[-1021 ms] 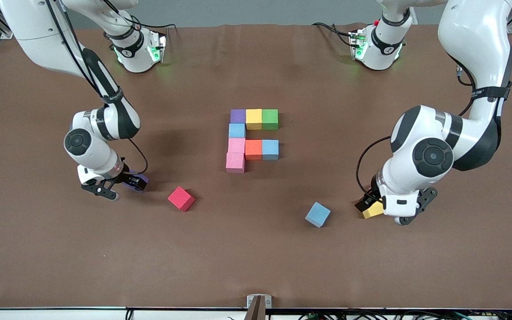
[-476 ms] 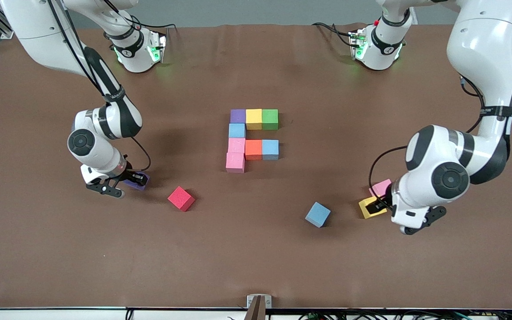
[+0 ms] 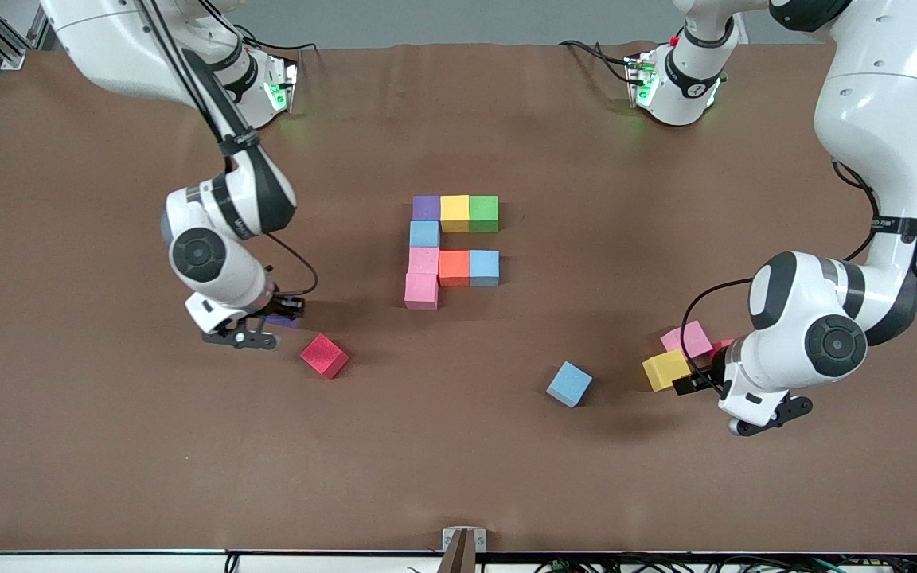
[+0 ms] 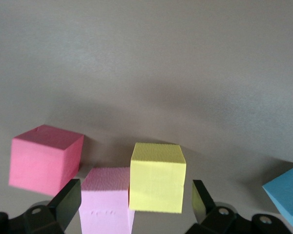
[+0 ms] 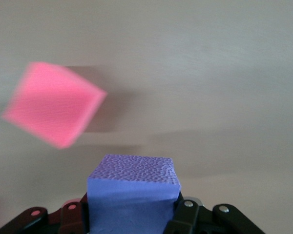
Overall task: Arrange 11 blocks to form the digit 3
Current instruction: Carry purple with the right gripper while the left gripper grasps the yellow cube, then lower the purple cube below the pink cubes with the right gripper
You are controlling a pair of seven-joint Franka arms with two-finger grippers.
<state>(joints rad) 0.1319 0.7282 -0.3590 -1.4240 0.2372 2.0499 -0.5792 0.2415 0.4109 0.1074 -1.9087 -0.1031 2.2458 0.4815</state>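
Right claw (image 5: 132, 217) with purple block (image 5: 133, 192) over brown table (image 3: 108, 446)

**Open lanes and blockers on the tabletop**

The strip of tabletop (image 3: 458, 477) along the camera-side edge lies bare from corner to corner. Mid-table, the joined block cluster (image 3: 454, 248) blocks passage. A red cube (image 3: 325, 355) sits just beside the right gripper (image 3: 279, 312). Toward the left arm's end, a yellow block (image 3: 665, 369), pink block (image 3: 686, 337) and blue block (image 3: 569, 383) crowd the left gripper (image 3: 693, 382).
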